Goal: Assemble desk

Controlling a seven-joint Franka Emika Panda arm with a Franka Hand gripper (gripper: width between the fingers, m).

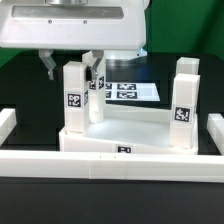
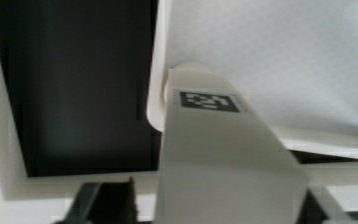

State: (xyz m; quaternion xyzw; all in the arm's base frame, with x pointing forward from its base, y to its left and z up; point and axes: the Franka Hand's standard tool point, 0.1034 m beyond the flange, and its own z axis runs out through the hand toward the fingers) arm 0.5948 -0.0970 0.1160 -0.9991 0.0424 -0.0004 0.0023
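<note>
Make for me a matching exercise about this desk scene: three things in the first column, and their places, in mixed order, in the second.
Things:
1. left leg
2. right leg
3. marker board

Places:
A. lying flat on the table behind the tabletop
B. standing at the exterior view's right, far from the gripper
C. standing at the exterior view's left, directly at the gripper

Pairs: 1-C, 2-B, 3-A

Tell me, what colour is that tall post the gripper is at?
White, with a small black-and-white square tag on it. The leg shows best in the exterior view.
</note>
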